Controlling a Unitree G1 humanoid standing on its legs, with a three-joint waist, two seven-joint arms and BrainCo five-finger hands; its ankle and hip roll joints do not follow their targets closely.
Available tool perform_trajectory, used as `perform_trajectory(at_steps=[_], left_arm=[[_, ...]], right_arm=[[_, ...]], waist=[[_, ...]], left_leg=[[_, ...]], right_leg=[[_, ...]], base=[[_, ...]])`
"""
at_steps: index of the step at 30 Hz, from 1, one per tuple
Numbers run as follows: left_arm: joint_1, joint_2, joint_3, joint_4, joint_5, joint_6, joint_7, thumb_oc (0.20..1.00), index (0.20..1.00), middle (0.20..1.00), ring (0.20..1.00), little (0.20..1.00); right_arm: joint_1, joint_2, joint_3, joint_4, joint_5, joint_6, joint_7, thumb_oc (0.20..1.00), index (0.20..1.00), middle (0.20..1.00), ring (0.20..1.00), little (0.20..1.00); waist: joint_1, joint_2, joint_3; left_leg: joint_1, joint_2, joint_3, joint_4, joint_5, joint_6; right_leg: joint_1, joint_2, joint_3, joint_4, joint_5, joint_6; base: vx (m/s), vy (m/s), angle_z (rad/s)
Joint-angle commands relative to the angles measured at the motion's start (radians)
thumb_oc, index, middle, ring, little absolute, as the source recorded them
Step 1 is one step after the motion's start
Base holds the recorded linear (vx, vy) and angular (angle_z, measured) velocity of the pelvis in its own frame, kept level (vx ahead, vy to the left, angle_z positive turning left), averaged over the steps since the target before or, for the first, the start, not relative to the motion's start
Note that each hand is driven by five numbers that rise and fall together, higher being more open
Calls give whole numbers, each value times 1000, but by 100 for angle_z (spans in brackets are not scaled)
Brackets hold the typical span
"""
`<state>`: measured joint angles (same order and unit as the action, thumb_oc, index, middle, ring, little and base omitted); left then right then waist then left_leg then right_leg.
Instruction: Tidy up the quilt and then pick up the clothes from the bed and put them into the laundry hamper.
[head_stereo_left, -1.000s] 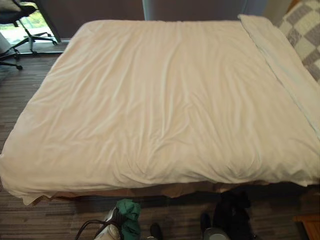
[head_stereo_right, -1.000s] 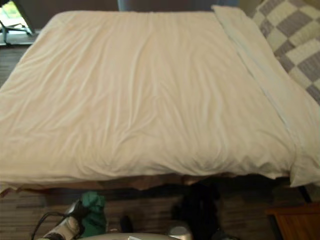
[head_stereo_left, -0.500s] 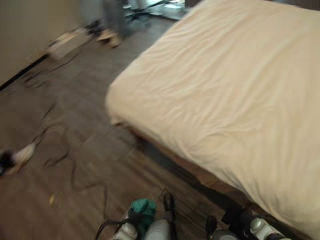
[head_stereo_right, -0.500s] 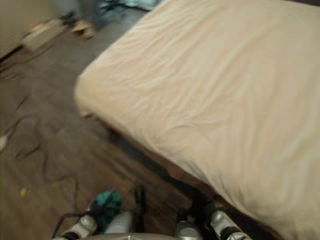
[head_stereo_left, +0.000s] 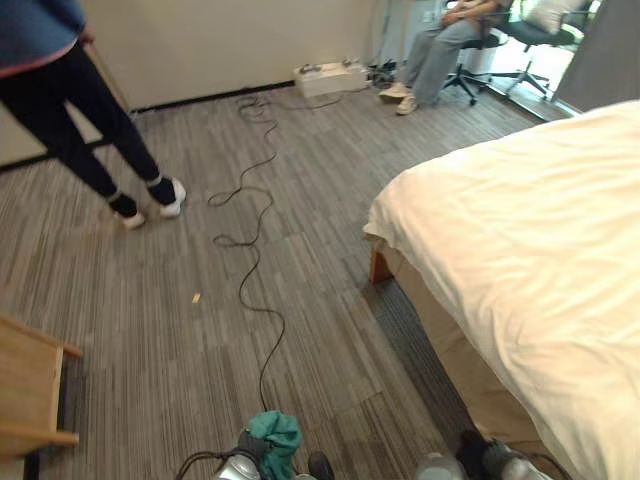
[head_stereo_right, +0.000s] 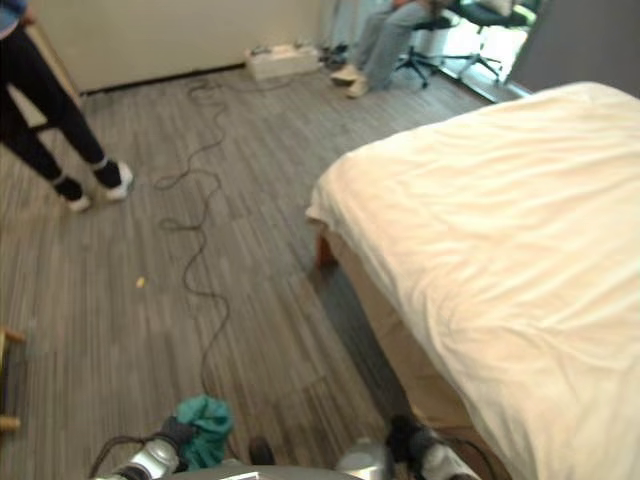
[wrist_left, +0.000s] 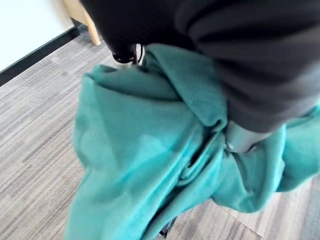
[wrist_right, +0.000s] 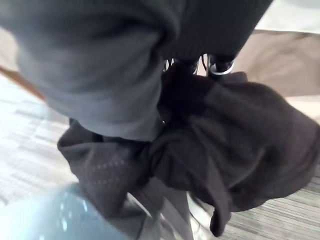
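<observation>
1. Leftmost, at the upper left of the left eye view, a standing person (head_stereo_left: 70, 110) in dark trousers and white shoes is on the grey striped floor (head_stereo_left: 150, 330); a wooden piece of furniture (head_stereo_left: 30, 395) sits at the lower left edge.
2. Centre frame: a black cord (head_stereo_left: 255, 250) snakes across the floor from a white box (head_stereo_left: 328, 78) by the far wall.
3. Bottom centre-left: the left hand (wrist_left: 240, 140) is wrapped in a teal garment (wrist_left: 145, 150). In the left wrist view the cloth bunches round the hand and hangs beneath it, clear of the floor; fingers appear curled into the folds.
4. Bottom centre-right: the right hand (wrist_right: 220, 67) carries a black garment (wrist_right: 235, 150). In the right wrist view the fabric is gathered at the fingers and droops below them.
5. Upper centre-right: a seated person (head_stereo_left: 440, 45) occupies an office chair (head_stereo_left: 520, 40).
6. Right half: the bed (head_stereo_left: 470, 390) carries the cream quilt (head_stereo_left: 530, 260), spread flat over the mattress, its near corner draping over the bed's edge.
</observation>
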<state>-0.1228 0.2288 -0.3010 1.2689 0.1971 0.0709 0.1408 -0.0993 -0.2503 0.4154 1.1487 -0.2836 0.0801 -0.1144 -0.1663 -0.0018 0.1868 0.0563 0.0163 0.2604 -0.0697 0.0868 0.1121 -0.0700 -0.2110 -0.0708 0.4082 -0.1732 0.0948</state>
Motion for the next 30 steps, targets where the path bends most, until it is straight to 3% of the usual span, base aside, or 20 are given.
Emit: perform_trajectory(at_steps=[1,3,5,9,13,14,16,23,24,26,27,28,30], left_arm=[[15,-11,-5,-25,-36,-13,-9,200,200,200,200,200],[0,-7,-12,-24,-35,-17,-7,200,200,200,200,200],[-2,-8,-25,-27,-21,-22,-19,200,200,200,200,200],[-19,-4,-24,-36,-12,-23,-22,200,200,200,200,200],[0,-3,-7,-31,-24,-24,-24,200,200,200,200,200],[-48,19,-47,-31,2,-53,-17,200,200,200,200,200],[-44,15,-59,-33,16,-53,-18,200,200,200,200,200],[-29,9,-31,-30,-26,-55,-11,200,200,200,200,200],[-27,9,-25,-27,-29,-55,-11,200,200,200,200,200],[-24,10,-16,-24,-41,-56,-8,200,200,200,200,200],[-25,8,-14,-22,-45,-54,-3,200,200,200,200,200],[-32,5,-16,-28,-60,-50,3,200,200,200,200,200],[-31,6,-17,-31,-65,-47,7,200,200,200,200,200]], right_arm=[[-115,-13,18,13,-32,-15,-10,200,200,200,200,200],[-123,-32,35,4,-39,-22,-8,200,200,200,200,200],[-109,-33,27,11,-29,-23,-2,200,200,200,200,200],[-82,-13,0,43,12,-26,-8,200,200,200,200,200],[-70,-1,1,49,11,-30,-3,200,200,200,200,200],[-9,-49,-55,63,125,-32,-31,200,200,200,200,200],[-11,-50,-45,53,110,-33,-35,200,200,200,200,200],[-5,-48,-26,34,98,-40,-32,200,200,200,200,200],[-5,-49,-26,36,93,-39,-31,200,200,200,200,200],[-11,-62,-32,35,95,-40,-37,200,200,200,200,200],[-12,-68,-40,34,101,-41,-41,200,200,200,200,200],[-16,-85,-52,30,114,-39,-51,200,200,200,200,200],[-19,-94,-55,30,119,-37,-54,200,200,200,200,200]], waist=[[-9,-23,62],[8,-38,58],[2,-47,49],[2,-17,15],[18,-18,-4],[187,-13,40],[195,-18,41],[216,-27,39],[222,-29,39],[236,-38,58],[241,-40,70],[254,-42,101],[260,-43,110]], left_leg=[[30,24,-46,82,-181,-139],[17,-2,-120,76,-176,-133],[17,-9,-133,71,-175,-131],[-7,-13,-132,57,-158,-125],[5,-10,-134,28,-143,-131],[-17,-48,-238,-18,-99,-116],[-13,-43,-227,-18,-104,-117],[12,-33,-252,-18,-104,-130],[16,-31,-253,-1,-106,-133],[-40,-34,-242,156,-123,-158],[-86,-31,-241,248,-109,-176],[-200,-17,-241,453,-39,-201],[-249,-19,-247,521,-34,-190]], right_leg=[[-32,144,261,-185,72,54],[4,168,313,-239,63,32],[4,171,325,-247,70,29],[44,142,273,-349,108,41],[60,129,244,-374,110,42],[62,225,93,-276,37,7],[68,218,57,-277,34,10],[103,213,39,-332,32,-10],[112,208,36,-350,35,-12],[144,191,32,-398,45,-21],[162,190,32,-417,47,-29],[186,177,26,-430,44,-47],[200,176,24,-438,38,-53]], base=[[121,93,146],[51,-49,183],[27,-32,198],[17,25,37],[26,22,-23],[12,-10,5],[19,-32,11],[93,-108,14],[121,-161,16],[80,-160,4],[105,-197,-4],[81,-139,-8],[152,-72,-26]])
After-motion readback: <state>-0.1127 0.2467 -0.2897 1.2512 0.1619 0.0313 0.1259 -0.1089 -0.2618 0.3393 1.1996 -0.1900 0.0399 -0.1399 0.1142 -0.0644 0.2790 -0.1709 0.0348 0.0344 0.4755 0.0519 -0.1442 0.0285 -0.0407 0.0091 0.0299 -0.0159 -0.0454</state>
